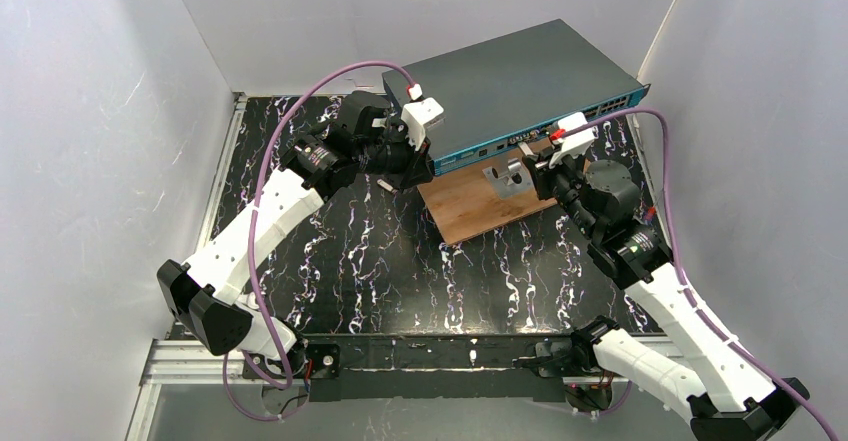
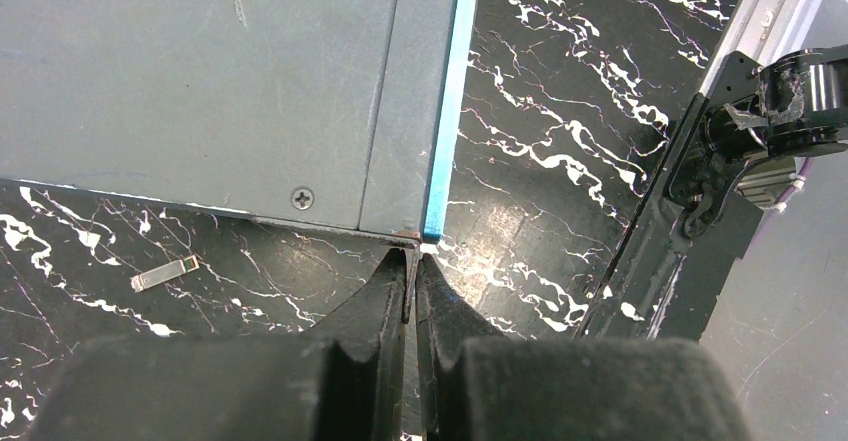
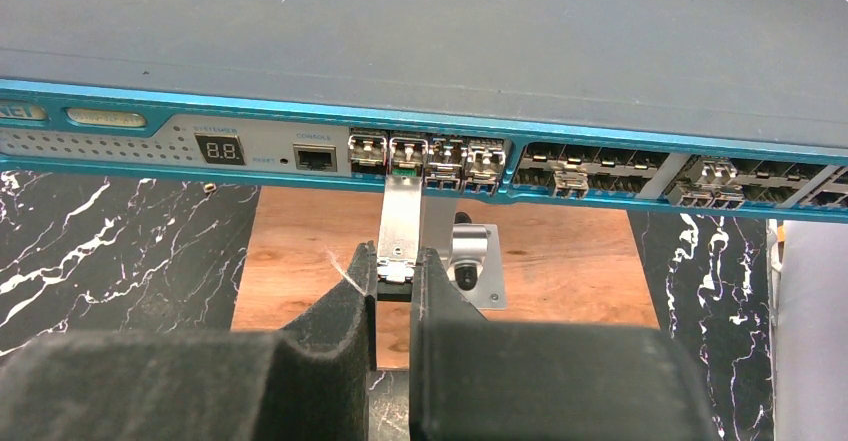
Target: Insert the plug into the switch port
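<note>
Left fingers (image 2: 404,283), pressed together, butt against the front corner of the switch (image 2: 200,71), which sits along the far edge of the worktop (image 2: 540,161). If they slip off, I'd expect the box to slide back. Right fingers (image 3: 366,276) clamp the plug (image 3: 400,216), its tip at the mouth of a port (image 3: 405,149); any tilt could jam it on the rim.

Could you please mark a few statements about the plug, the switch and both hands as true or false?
1. The right hand grips the silver plug. True.
2. The plug's far end meets a port in the switch's teal front. True.
3. The left hand is wide open. False: its fingers are shut, at the switch's corner.
4. The wooden board lies on top of the switch. False: it lies in front of the switch.
</note>
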`<state>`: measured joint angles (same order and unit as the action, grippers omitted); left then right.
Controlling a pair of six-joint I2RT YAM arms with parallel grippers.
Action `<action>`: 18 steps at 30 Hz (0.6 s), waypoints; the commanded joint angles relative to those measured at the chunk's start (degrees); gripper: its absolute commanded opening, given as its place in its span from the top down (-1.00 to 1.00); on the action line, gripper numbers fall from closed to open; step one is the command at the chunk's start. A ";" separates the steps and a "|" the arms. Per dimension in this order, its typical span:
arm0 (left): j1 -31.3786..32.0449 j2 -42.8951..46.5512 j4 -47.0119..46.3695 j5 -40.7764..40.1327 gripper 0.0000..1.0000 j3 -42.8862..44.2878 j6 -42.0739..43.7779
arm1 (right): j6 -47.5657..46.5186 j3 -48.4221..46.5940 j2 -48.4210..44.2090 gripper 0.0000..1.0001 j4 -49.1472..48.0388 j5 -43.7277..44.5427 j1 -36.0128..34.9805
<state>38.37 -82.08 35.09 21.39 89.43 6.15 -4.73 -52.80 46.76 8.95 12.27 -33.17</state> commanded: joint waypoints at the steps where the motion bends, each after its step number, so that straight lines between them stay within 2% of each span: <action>1: -0.14 1.09 -1.69 -2.49 1.00 2.07 -0.29 | 0.67 -0.61 0.33 0.97 -4.07 -0.75 -0.58; 9: -0.21 1.12 -1.78 -2.69 1.00 2.03 -0.31 | 1.12 -2.25 0.98 0.97 0.60 0.91 -0.53; 18: -0.19 1.33 -1.78 -2.76 1.00 1.80 -0.44 | 1.55 -1.64 1.04 0.97 -1.67 2.14 -0.57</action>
<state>38.37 -82.08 35.18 21.32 89.43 6.13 -4.16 -52.82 48.10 9.67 13.47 -33.41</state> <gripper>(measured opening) 0.022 0.132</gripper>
